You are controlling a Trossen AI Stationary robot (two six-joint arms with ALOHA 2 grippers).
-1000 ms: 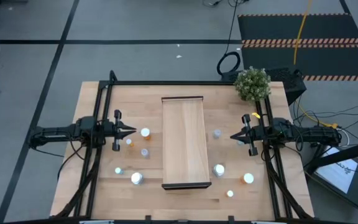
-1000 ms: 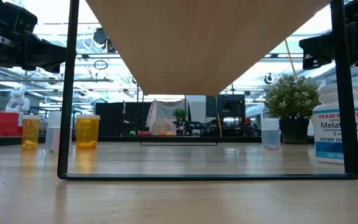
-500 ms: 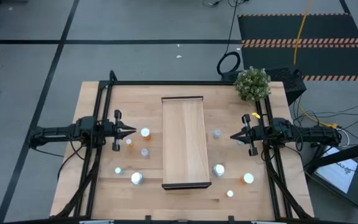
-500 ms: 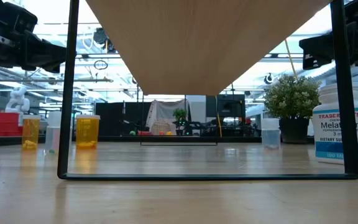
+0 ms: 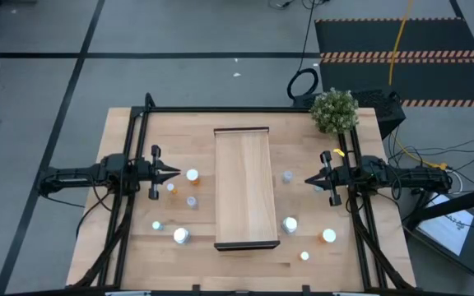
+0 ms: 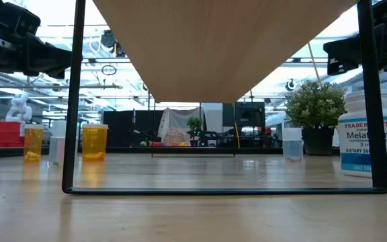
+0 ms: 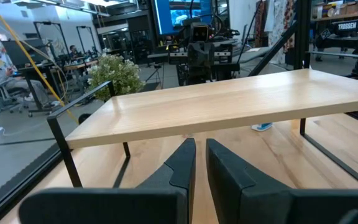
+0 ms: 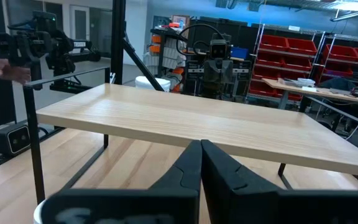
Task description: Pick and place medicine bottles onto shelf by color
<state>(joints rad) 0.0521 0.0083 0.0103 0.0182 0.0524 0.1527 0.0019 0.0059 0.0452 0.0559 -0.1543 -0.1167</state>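
The shelf, a long light-wood board on thin black legs, stands in the table's middle, running from the near side to the far side. Medicine bottles with white caps stand upright on the table on both sides of it: on the left a white one, an orange one and a blue-grey one; on the right a grey one, a larger one and an orange one. My left gripper hovers level at the left, slightly open and holding nothing. My right gripper mirrors it at the right, shut and holding nothing.
A small potted plant stands at the table's far right corner. More bottles stand near the front: a greenish one and a white one on the left, a small one on the right. Black frame rails run along both sides.
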